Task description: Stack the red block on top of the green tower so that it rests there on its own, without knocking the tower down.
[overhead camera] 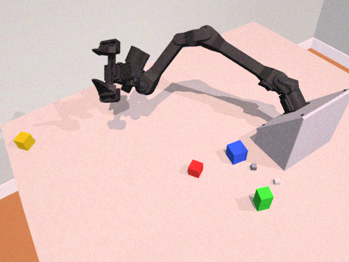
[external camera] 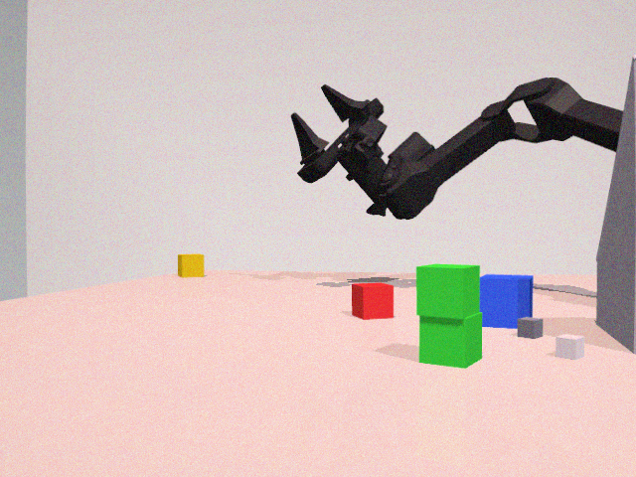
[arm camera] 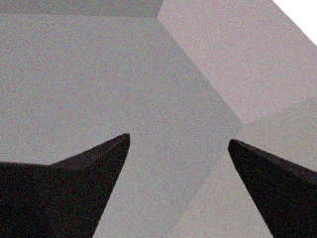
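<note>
Red block — 1; green tower — 2 blocks; claw wide, holding nothing.

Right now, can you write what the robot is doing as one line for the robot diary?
gripper: open, empty, raised, pointing up | red block: on table, untouched | green tower: two blocks, standing | stacking: not begun
</note>
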Robot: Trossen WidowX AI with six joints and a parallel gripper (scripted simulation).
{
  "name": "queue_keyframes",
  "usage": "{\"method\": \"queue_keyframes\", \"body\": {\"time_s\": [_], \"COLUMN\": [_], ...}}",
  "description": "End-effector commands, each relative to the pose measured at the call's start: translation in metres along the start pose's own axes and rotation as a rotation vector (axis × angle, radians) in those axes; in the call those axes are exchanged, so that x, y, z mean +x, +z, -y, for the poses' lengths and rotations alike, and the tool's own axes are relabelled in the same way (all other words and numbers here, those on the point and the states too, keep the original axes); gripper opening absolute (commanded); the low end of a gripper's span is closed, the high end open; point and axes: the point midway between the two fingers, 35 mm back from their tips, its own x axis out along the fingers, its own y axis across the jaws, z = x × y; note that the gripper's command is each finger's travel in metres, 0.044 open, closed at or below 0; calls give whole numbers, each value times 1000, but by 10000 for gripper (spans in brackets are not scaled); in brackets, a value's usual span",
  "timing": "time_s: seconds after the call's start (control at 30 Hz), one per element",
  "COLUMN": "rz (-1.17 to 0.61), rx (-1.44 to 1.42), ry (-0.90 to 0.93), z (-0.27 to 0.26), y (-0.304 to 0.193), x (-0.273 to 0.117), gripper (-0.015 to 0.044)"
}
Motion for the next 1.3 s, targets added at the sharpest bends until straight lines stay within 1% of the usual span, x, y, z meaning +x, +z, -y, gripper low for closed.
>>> {"method": "queue_keyframes", "body": {"time_s": [0.0,0.03,0.17,0.3,0.43,0.57,0.73,0.9,1.1,1.27], "rz": [-5,-19,-137,-271,-420,-583,-807,-993,-1245,-1471], "rx": [12,49,328,609,856,1078,1313,1445,1529,1509], "ry": [-2,-8,-36,-32,5,78,218,357,568,775], "z": [-1,-2,-22,-53,-89,-131,-188,-228,-267,-287], "y": [-1,-3,-18,-27,-29,-19,9,42,93,140], "x": [1,4,26,46,63,74,80,76,59,36], "gripper": [426,440,440,440,440,440,440,440,440,440]}}
